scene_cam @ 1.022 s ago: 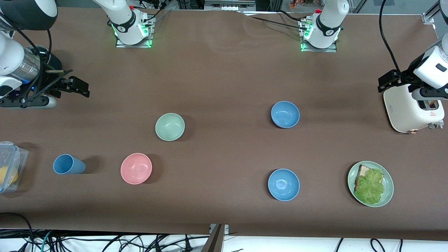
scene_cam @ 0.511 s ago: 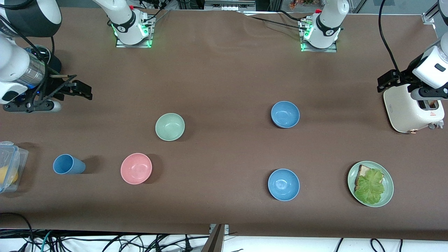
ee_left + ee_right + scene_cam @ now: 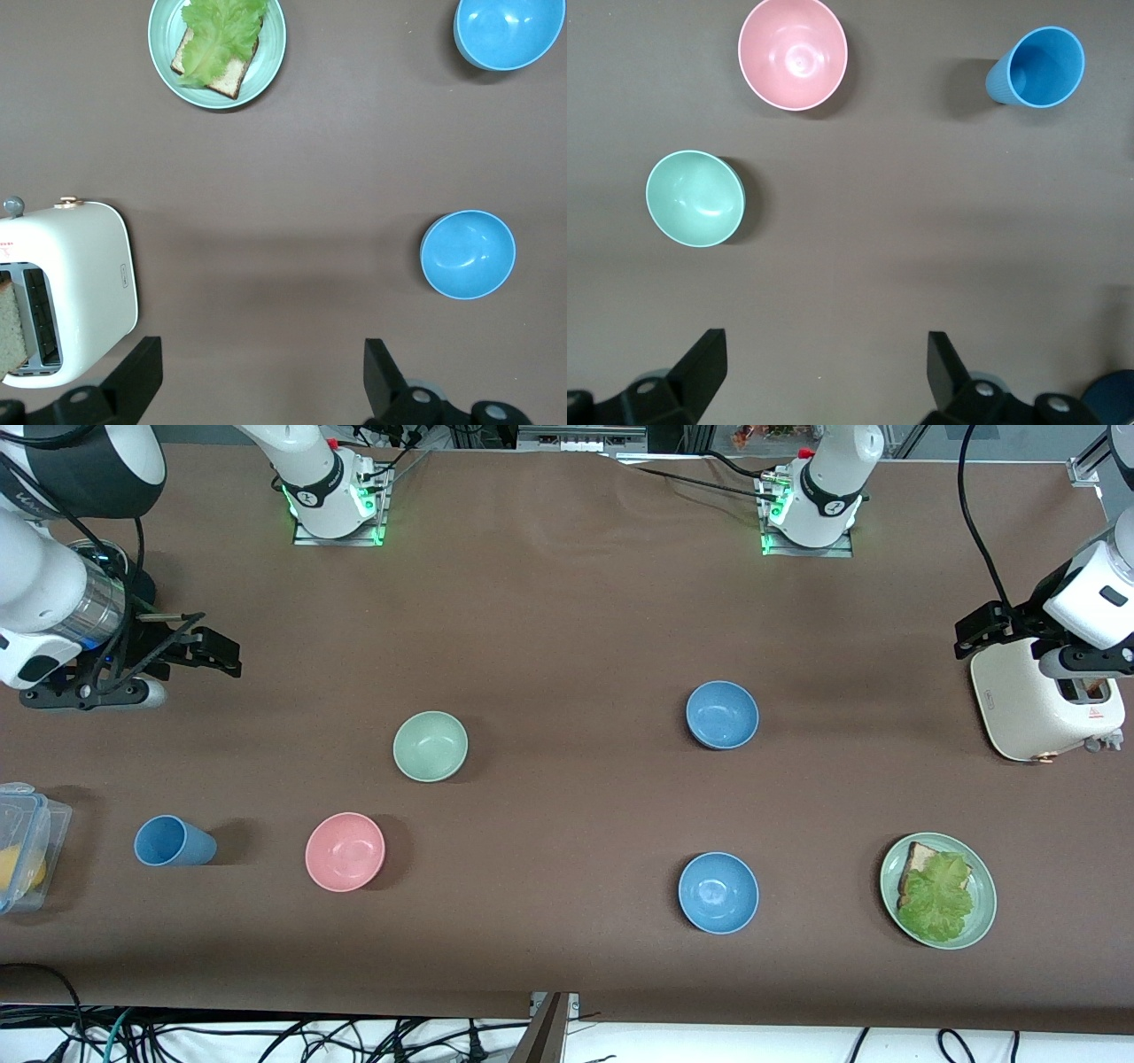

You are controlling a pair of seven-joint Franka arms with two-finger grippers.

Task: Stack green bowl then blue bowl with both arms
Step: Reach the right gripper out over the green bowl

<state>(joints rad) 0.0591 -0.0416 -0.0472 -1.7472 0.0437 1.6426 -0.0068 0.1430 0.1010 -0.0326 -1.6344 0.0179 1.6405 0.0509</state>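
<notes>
The pale green bowl [image 3: 431, 746] sits upright on the brown table toward the right arm's end; it also shows in the right wrist view [image 3: 695, 198]. The greyish blue bowl [image 3: 722, 715] sits toward the left arm's end and shows in the left wrist view [image 3: 467, 254]. My right gripper [image 3: 211, 651] hangs open and empty over bare table at its end, well apart from the green bowl; it shows in its wrist view [image 3: 824, 372]. My left gripper [image 3: 982, 631] hangs open and empty beside the toaster; it shows in its wrist view [image 3: 261, 376].
A pink bowl [image 3: 345, 851] and a blue cup [image 3: 174, 841] lie nearer the front camera than the green bowl. A brighter blue bowl [image 3: 718, 892], a green plate [image 3: 982, 908] with toast and lettuce, a white toaster [image 3: 1036, 704] and a clear container [image 3: 27, 841] also stand here.
My right gripper has moved a little toward the middle of the table. The left arm and all bowls have stayed put.
</notes>
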